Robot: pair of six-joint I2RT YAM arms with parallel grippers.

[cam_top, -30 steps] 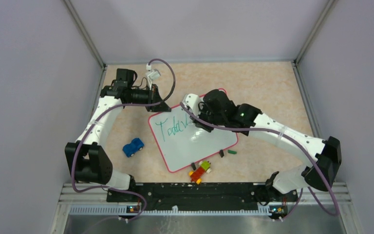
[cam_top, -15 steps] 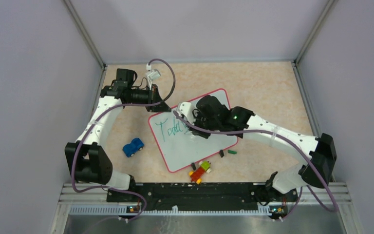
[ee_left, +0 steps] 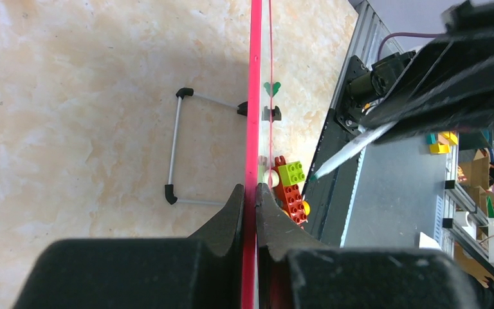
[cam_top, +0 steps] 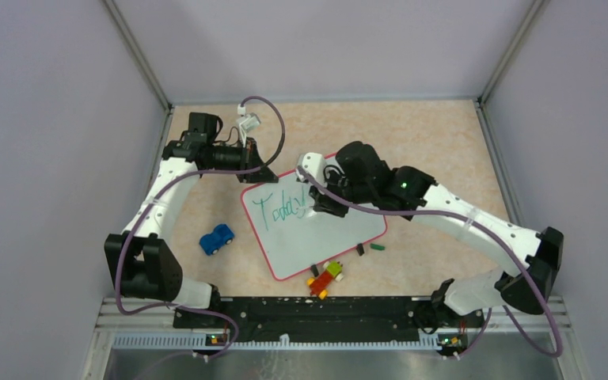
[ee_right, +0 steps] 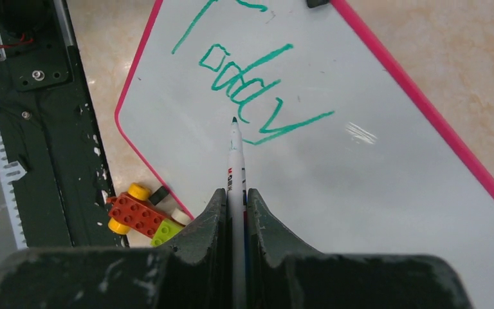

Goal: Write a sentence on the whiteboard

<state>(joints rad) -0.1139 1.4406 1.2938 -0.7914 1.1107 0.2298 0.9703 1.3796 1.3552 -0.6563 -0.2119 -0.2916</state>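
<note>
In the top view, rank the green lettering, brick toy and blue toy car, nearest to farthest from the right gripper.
1. Green lettering: on the whiteboard, just left of the right gripper.
2. Brick toy: at the board's near edge.
3. Blue toy car: off the board, far left.

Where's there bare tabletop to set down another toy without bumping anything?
Bare: the far strip between the whiteboard and back wall, and the far right corner. Crowded: the board's near edge, by the brick toy and green piece.
</note>
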